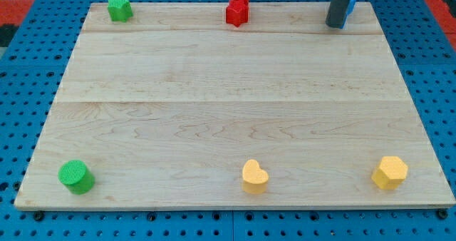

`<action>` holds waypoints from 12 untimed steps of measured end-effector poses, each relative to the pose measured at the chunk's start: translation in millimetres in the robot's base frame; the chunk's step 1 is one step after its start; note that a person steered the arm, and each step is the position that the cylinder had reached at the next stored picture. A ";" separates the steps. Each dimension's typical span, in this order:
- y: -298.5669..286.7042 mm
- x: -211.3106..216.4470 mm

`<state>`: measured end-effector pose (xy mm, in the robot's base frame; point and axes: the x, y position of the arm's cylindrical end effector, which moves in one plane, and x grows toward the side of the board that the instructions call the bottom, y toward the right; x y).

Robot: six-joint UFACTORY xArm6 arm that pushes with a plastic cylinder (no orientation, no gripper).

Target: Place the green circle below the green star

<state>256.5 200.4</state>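
Plainly green circle (76, 177), green star (120, 8) well apart

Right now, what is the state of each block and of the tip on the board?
Green circle: upright, bottom left corner, untouched.
Green star: top left corner, far above the circle.
Red block: top edge, middle.
Blue block: top right, mostly hidden behind the rod.
Yellow heart: bottom edge, middle.
Yellow hexagon: bottom right.
My tip: top right, beside the blue block, far from both green blocks.
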 end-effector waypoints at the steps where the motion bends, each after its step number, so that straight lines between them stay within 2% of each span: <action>1: -16.0 27.0; 2: -107.6 48.8; 4: -339.3 57.0; 6: -504.8 134.8; 7: -505.4 139.3; 9: -504.7 202.6; 11: -504.3 337.4; 12: -497.2 359.6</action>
<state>616.1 -296.8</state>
